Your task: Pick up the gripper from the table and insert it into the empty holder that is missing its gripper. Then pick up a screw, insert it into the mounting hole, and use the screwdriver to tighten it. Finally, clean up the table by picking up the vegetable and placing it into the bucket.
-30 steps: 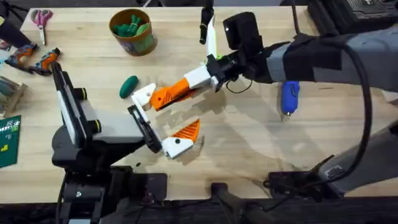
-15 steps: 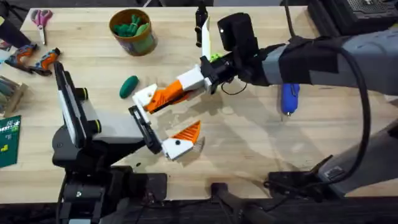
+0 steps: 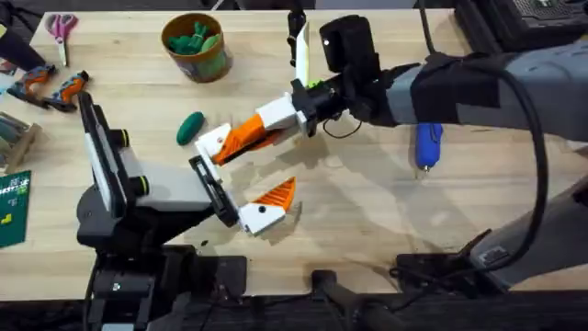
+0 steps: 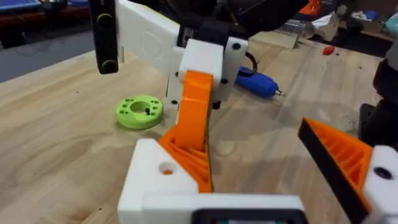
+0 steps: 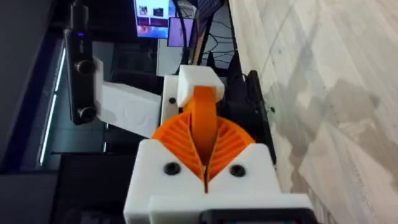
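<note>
Shifted slightly left, right gripper [image 3: 241, 140] jaws pinch the gripper [image 3: 246, 135] against the holder [image 3: 211, 142]; left gripper [image 3: 241, 179] jaws wide.

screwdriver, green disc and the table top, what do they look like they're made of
Screwdriver: likely glossy blue plastic, a highlight along its body, with a thin dark tip that looks metal. Green disc: probably matte lime plastic, evenly coloured, with holes in its face. Table: pale wood, or a wood-look surface, with grain lines and plank seams.

Grey-sleeved arms [image 3: 514, 69], white jaws, orange pads [image 4: 193, 118]
</note>
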Controlling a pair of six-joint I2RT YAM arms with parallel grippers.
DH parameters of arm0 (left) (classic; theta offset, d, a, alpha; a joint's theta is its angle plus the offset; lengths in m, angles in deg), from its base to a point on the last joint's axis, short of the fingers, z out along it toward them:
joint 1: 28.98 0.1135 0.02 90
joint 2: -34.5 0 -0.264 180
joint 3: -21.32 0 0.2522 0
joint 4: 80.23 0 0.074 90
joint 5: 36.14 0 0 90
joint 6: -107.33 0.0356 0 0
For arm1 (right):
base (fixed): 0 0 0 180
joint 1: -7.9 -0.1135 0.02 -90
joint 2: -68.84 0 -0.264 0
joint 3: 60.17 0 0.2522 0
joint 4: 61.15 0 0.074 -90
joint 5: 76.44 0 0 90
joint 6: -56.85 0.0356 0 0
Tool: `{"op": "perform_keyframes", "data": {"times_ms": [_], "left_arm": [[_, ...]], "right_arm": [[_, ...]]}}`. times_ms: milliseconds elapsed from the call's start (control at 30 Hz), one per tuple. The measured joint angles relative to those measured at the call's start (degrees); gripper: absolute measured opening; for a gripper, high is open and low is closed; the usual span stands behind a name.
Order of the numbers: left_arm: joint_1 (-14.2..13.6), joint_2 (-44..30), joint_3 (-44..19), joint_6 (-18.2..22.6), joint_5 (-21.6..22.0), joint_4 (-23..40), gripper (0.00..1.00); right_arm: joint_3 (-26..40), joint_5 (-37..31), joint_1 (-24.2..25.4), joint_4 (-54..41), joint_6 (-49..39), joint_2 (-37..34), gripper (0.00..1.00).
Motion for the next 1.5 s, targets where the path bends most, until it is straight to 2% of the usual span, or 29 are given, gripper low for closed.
{"op": "perform_keyframes", "data": {"times_ms": [1067, 1500], "left_arm": [[0.0, -0.5, 0.0, -0.9, -0.6, 0.1, 0.986], [0.0, -0.5, 0.0, -0.8, -0.5, 0.1, 0.986]], "right_arm": [[0.9, -0.8, 0.0, 0.8, 0.1, -1.3, 0.008], [0.9, -1.5, 0.1, 0.6, 0.2, -1.4, 0.164]]}}
